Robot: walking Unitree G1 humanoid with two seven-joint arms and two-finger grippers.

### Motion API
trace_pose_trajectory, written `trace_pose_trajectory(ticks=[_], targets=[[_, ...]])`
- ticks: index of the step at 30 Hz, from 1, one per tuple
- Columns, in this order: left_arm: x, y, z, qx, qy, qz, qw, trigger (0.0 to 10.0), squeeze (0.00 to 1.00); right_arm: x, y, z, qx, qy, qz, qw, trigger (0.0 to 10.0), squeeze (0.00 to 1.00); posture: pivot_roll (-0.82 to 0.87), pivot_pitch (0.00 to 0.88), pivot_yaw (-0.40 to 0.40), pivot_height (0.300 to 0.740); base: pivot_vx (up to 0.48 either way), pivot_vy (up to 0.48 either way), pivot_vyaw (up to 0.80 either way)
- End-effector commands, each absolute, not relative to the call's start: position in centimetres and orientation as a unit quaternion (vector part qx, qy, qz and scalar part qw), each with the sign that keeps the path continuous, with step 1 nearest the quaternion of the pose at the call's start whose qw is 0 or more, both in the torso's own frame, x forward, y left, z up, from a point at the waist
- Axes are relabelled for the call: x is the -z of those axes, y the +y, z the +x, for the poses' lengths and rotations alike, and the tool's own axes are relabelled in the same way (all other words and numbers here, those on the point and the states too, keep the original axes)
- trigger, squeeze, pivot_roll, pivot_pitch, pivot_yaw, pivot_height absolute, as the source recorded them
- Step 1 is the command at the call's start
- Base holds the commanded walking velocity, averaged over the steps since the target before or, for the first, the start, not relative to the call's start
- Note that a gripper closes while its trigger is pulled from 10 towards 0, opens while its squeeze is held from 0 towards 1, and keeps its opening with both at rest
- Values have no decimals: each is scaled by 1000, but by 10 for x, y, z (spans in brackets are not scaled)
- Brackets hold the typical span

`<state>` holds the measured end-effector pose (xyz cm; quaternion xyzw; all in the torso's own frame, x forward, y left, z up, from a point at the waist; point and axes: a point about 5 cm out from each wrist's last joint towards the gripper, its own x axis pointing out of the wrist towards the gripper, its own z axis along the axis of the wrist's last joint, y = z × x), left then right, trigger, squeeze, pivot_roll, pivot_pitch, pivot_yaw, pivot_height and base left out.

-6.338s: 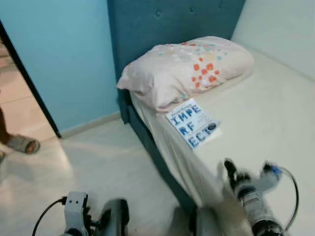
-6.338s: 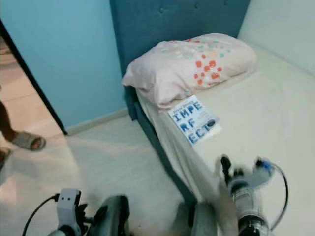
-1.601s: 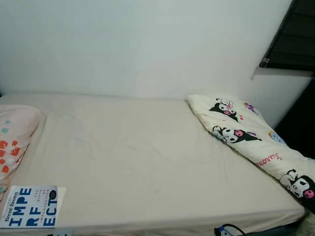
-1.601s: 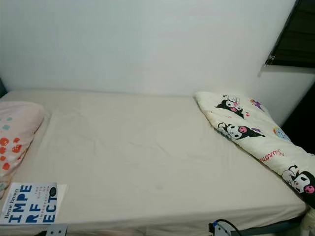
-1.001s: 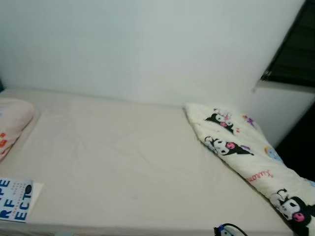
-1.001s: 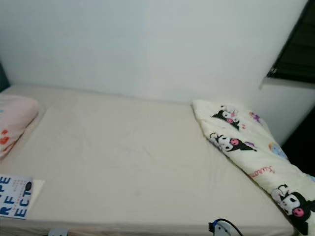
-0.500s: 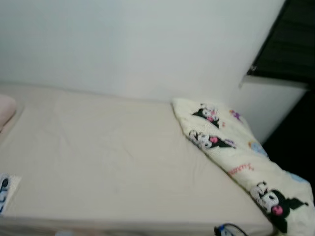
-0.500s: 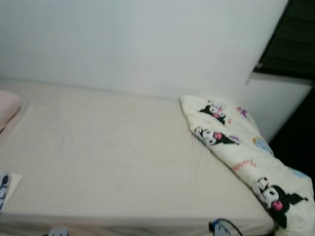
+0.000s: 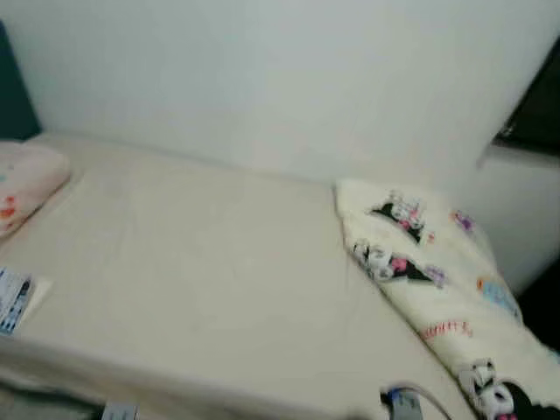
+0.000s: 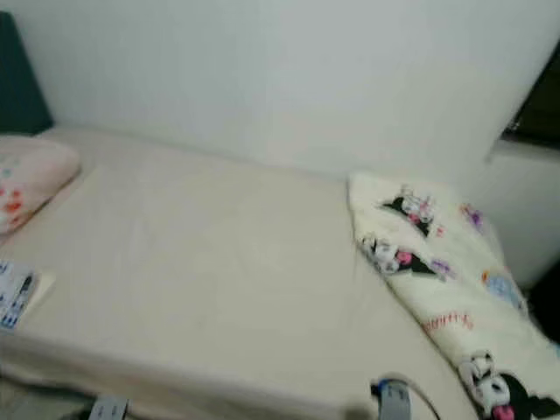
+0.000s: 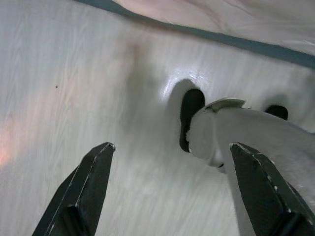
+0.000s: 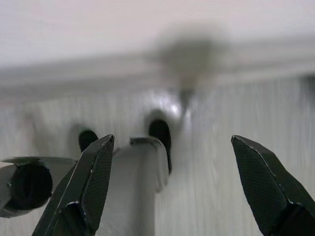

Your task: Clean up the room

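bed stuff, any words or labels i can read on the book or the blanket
Book at the bed's left edge: blue print on its white cover, too blurred to read.
Cartoon blanket on the right side of the bed: a short red script word between the printed characters, too blurred to read.
No other text shows.

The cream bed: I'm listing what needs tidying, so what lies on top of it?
On the cream bed: a cartoon-print quilt, a dotted pink pillow, and a blue-and-white book. Anything beneath them is covered.
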<state>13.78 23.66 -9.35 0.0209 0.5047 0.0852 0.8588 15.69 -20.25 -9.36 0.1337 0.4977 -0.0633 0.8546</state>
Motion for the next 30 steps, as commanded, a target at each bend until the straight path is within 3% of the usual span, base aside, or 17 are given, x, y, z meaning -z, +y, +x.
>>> trace_pose_trajectory(ticks=[1, 8, 15, 20, 30], targets=[[95, 234, 136, -75, 511, 25, 856, 10000, 0, 94, -206, 154, 68, 506, 127, 850, 10000, 0, 96, 0, -147, 740, 0, 0, 0], [96, 233, 134, -72, 513, 24, 855, 10000, 0, 95, -207, 153, 70, 510, 123, 849, 10000, 0, 95, 0, -144, 740, 0, 0, 0], [96, 233, 133, -72, 514, 22, 854, 10000, 0, 96, -205, 150, 72, 517, 125, 844, 10000, 0, 93, 0, -143, 740, 0, -480, -732], [96, 231, 134, -70, 513, 17, 855, 10000, 0, 96, -206, 150, 72, 518, 122, 843, 10000, 0, 92, 0, -143, 740, 0, -480, 0], [97, 230, 133, -69, 515, 15, 854, 10000, 0, 97, -205, 148, 70, 523, 119, 841, 10000, 0, 89, 0, -142, 740, 0, -48, 0]])
